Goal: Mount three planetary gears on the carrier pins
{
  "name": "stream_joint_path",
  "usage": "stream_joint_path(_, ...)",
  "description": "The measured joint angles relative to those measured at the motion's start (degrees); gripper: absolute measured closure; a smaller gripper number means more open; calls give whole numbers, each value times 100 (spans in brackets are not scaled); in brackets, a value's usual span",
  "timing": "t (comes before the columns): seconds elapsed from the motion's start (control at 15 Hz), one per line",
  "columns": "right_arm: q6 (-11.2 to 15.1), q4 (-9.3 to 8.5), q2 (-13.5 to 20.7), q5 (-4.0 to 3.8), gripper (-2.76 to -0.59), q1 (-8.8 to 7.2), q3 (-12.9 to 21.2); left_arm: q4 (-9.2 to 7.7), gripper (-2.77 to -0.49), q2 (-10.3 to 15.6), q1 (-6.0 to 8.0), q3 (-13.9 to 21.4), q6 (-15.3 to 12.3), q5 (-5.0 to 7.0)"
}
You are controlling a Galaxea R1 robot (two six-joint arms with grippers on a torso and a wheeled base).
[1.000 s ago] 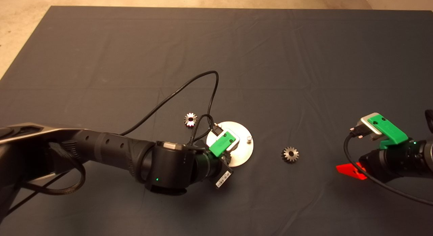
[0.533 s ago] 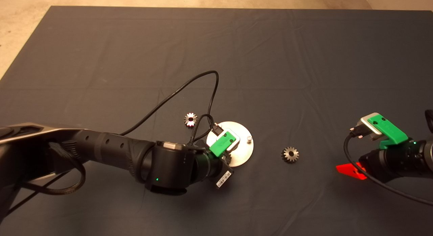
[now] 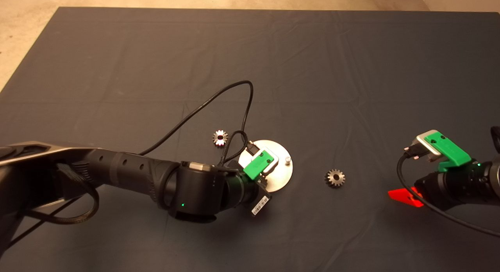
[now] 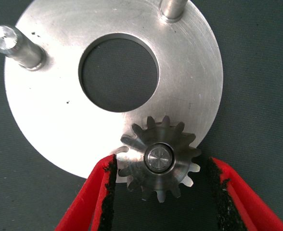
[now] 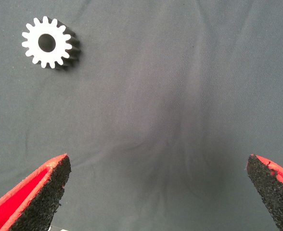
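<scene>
The round silver plate [image 4: 50,120] lies on the mat, seen in the head view as plate [image 3: 282,174]. One planetary gear [image 4: 160,161] sits on a carrier pin at the plate's edge, the pin's end showing in its centre hole. My left gripper [image 4: 162,162] is open around that gear, a pad on either side. Two carrier pins [image 4: 14,45] [image 4: 172,8] stand bare. A second gear [image 3: 220,137] lies on the mat just left of the plate. A third gear [image 3: 334,178] [image 5: 47,42] lies to the plate's right. My right gripper [image 5: 158,161] waits open over bare mat at the right edge.
A black cable [image 3: 218,100] loops from the left wrist over the mat behind the plate. The left arm [image 3: 129,174] stretches across the lower left of the mat. Beige floor [image 3: 23,38] borders the mat at the far and left sides.
The left wrist has shifted very slightly to the right over the plate. The loose gears and the right arm have not moved.
</scene>
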State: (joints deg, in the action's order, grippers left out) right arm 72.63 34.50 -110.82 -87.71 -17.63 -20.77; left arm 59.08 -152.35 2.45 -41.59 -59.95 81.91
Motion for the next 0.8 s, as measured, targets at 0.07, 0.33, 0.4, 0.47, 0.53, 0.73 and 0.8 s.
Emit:
stream_joint_path(0.07,2,0,0,-2,-273,0,0,-182,-120,20,108,22,24,0)
stream_joint_path(0.33,2,0,-4,0,-273,0,-1,-877,-133,145,731,69,91,0)
stream_joint_path(0.4,2,0,-6,0,-273,0,-1,-953,-133,194,827,83,96,1)
stream_joint_path(0.47,2,0,-11,0,-273,1,-1,-1000,-144,245,887,88,108,1)
stream_joint_path(0.53,2,0,-11,0,-273,0,-1,-1043,-149,273,956,89,117,4)
stream_joint_path(0.73,2,0,-12,1,-273,0,-1,-1188,-152,336,1121,78,401,9)
stream_joint_path(0.8,2,-2,-15,-2,-273,0,-1,-1241,-162,347,1122,8,541,1)
